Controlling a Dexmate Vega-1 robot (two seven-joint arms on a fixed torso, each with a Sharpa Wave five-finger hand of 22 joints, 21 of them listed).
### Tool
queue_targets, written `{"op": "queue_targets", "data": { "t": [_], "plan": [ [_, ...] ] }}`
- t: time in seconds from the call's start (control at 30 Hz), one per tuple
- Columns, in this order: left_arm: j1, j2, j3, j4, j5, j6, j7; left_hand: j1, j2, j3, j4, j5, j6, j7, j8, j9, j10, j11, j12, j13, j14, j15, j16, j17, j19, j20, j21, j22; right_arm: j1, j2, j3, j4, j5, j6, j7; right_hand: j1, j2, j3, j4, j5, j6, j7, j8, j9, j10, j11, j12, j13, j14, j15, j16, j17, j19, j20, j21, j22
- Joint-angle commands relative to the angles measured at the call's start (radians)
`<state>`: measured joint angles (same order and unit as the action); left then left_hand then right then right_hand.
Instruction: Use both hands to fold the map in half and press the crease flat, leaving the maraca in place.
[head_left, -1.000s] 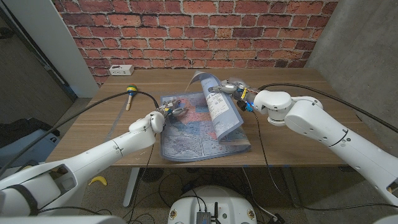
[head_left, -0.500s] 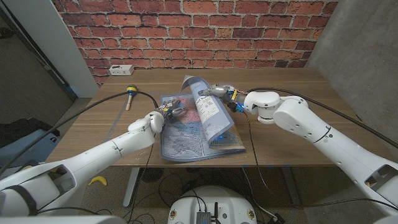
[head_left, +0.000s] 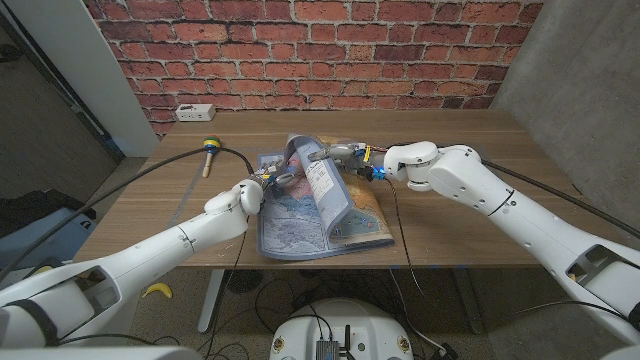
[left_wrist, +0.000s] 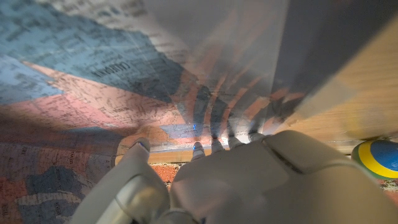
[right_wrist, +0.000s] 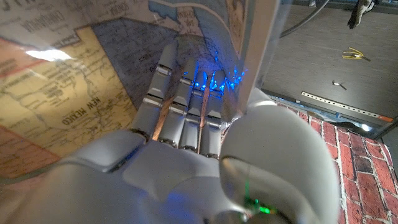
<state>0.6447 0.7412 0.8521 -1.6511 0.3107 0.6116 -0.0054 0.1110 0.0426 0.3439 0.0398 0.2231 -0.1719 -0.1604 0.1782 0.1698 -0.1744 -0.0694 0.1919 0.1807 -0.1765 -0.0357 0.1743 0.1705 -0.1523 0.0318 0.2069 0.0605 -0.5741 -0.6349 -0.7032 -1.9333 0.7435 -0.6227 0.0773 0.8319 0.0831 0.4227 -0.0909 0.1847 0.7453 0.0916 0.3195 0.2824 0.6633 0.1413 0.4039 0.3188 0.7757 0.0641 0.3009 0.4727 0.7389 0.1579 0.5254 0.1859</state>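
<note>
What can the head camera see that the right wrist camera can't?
Head view alone: the whole table, the left hand on the map's left part, the maraca beyond it, and a white power strip by the brick wall. Right wrist view alone: close-up print reading "New Mexico" and blue light on the fingers. Both: the map and the right hand against its raised half.

My right hand (right_wrist: 186, 118) covers part of the map (head_left: 300, 215); its raised half hides the table (head_left: 450, 215) behind. In the left wrist view the maraca (left_wrist: 376, 157) is cut off, blurred.
</note>
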Motion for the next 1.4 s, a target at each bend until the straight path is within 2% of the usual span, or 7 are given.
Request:
{"op": "queue_targets", "data": {
  "t": [0.03, 0.13, 0.27, 0.5, 0.77, 1.07, 1.4],
  "plan": [
    [0.028, 0.008, -0.032, -0.005, -0.012, -0.047, 0.057, 0.004, 0.009, -0.001, -0.001, 0.007, -0.029, 0.003, 0.010, 0.005, -0.053, -0.001, 0.016, 0.002, -0.049, 0.003, 0.015, 0.002, 0.032, 0.012, 0.015, 0.131, 0.054, -0.002, -0.041, 0.069, -0.020, 0.001, 0.139, -0.065, -0.025, -0.037, 0.015, -0.009, -0.074, 0.000, -0.050, -0.019, -0.049, 0.011, -0.038, -0.018, -0.044, 0.023, -0.025, -0.006, -0.023, 0.021, -0.012, -0.002],
    [0.051, 0.014, -0.062, -0.011, -0.034, -0.086, 0.094, 0.011, 0.015, 0.002, -0.005, 0.007, -0.008, 0.007, 0.016, 0.005, -0.033, 0.001, 0.021, 0.001, -0.021, 0.008, 0.021, 0.002, 0.049, 0.018, 0.020, 0.130, 0.061, -0.005, -0.046, 0.082, -0.021, 0.010, 0.176, -0.138, -0.051, -0.079, 0.037, -0.013, -0.118, 0.006, -0.083, -0.032, -0.088, 0.014, -0.065, -0.032, -0.087, 0.047, -0.049, -0.014, -0.039, 0.041, -0.025, -0.003],
    [0.067, 0.022, -0.083, -0.026, -0.034, -0.089, 0.121, 0.019, 0.017, 0.004, -0.011, 0.006, 0.000, 0.009, 0.016, 0.005, -0.020, -0.002, 0.024, 0.001, -0.011, 0.010, 0.020, 0.001, 0.059, 0.021, 0.022, 0.129, 0.074, -0.002, -0.052, 0.118, -0.006, 0.011, 0.243, -0.319, -0.103, -0.175, 0.105, -0.005, -0.229, 0.004, -0.134, -0.050, -0.160, 0.046, -0.117, -0.054, -0.142, 0.080, -0.083, -0.034, -0.040, 0.056, -0.048, -0.005],
    [0.081, 0.027, -0.095, -0.037, -0.028, -0.097, 0.144, 0.025, 0.018, 0.005, -0.015, 0.006, 0.001, 0.009, 0.015, 0.005, -0.019, -0.004, 0.023, 0.000, -0.006, 0.008, 0.019, 0.001, 0.062, 0.021, 0.022, 0.128, 0.102, 0.010, -0.072, 0.161, -0.005, -0.047, 0.267, -0.477, -0.142, -0.259, 0.164, 0.019, -0.400, -0.006, -0.145, -0.070, -0.310, 0.069, -0.202, -0.077, -0.178, 0.113, -0.096, -0.062, 0.020, 0.053, -0.058, -0.004],
    [0.148, 0.039, -0.161, -0.054, -0.039, -0.209, 0.279, 0.068, 0.026, 0.018, -0.050, -0.004, 0.081, 0.020, 0.027, 0.004, 0.066, 0.002, 0.038, -0.001, 0.085, 0.011, 0.028, -0.001, 0.101, 0.032, 0.026, 0.125, 0.107, 0.004, -0.086, 0.127, -0.054, -0.101, 0.190, -0.491, -0.132, -0.263, 0.172, 0.024, -0.423, -0.004, -0.141, -0.073, -0.326, 0.073, -0.207, -0.080, -0.182, 0.116, -0.096, -0.067, 0.049, 0.050, -0.052, -0.003],
    [0.234, 0.011, -0.233, -0.014, 0.013, -0.412, 0.565, 0.187, 0.076, 0.084, -0.153, -0.039, 0.423, 0.097, 0.054, 0.008, 0.423, 0.036, 0.095, 0.010, 0.363, 0.016, 0.037, 0.002, 0.281, 0.081, 0.058, 0.132, 0.095, -0.001, -0.087, 0.083, -0.087, -0.143, 0.113, -0.466, -0.069, -0.233, 0.165, 0.030, -0.400, 0.002, -0.122, -0.078, -0.319, 0.072, -0.201, -0.087, -0.195, 0.119, -0.097, -0.073, 0.028, 0.056, -0.071, -0.004],
    [0.276, -0.053, -0.274, 0.090, 0.098, -0.607, 0.853, 0.188, 0.103, 0.140, -0.147, -0.048, 0.722, 0.187, 0.124, 0.037, 0.679, 0.063, 0.172, 0.056, 0.603, 0.021, 0.067, 0.019, 0.363, 0.102, 0.085, 0.145, 0.099, -0.002, -0.098, 0.051, -0.111, -0.204, 0.062, -0.467, -0.056, -0.228, 0.165, 0.026, -0.393, 0.003, -0.119, -0.079, -0.306, 0.071, -0.195, -0.089, -0.188, 0.119, -0.093, -0.077, 0.026, 0.055, -0.076, -0.004]
  ]
}}
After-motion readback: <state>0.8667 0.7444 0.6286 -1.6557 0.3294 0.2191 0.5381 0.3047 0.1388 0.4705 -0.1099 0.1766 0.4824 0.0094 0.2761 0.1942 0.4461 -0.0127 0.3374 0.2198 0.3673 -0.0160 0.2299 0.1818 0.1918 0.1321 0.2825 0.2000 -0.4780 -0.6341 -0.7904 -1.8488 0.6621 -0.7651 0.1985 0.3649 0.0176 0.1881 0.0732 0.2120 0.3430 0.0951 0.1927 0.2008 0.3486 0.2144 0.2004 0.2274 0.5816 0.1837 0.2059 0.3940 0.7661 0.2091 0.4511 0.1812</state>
